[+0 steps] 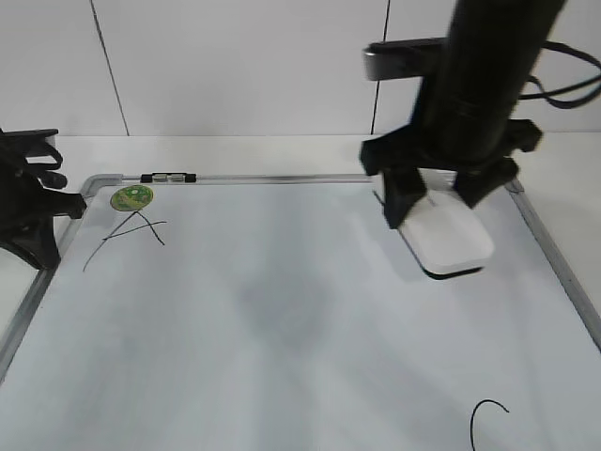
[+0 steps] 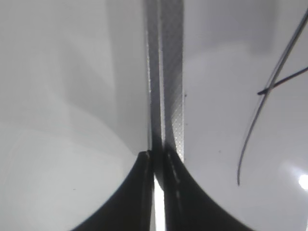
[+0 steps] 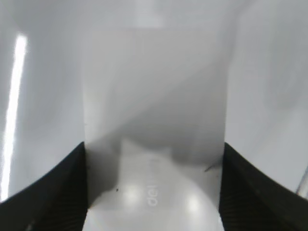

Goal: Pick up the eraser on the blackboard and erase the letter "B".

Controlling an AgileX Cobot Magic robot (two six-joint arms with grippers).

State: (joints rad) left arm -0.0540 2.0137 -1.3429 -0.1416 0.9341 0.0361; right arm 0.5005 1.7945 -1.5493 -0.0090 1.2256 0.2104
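The white eraser (image 1: 453, 241) lies at the far right of the blackboard (image 1: 282, 376), dark underside showing at its near edge. My right gripper (image 1: 434, 199) is over it with a finger pressed on each long side; in the right wrist view the eraser (image 3: 154, 96) fills the space between the jaws (image 3: 154, 147). My left gripper (image 1: 77, 204) is shut and empty at the board's left edge, over the metal frame (image 2: 166, 72) in the left wrist view (image 2: 159, 155). No letter "B" shows in any view; a faint grey smudge (image 1: 282, 301) marks the board's middle.
A slanted "A" (image 1: 131, 231) sits at the far left under a round green sticker (image 1: 131, 197), and also shows in the left wrist view (image 2: 269, 86). A curved "C" (image 1: 486, 420) is at the near right. A small clip (image 1: 169, 177) sits on the far frame.
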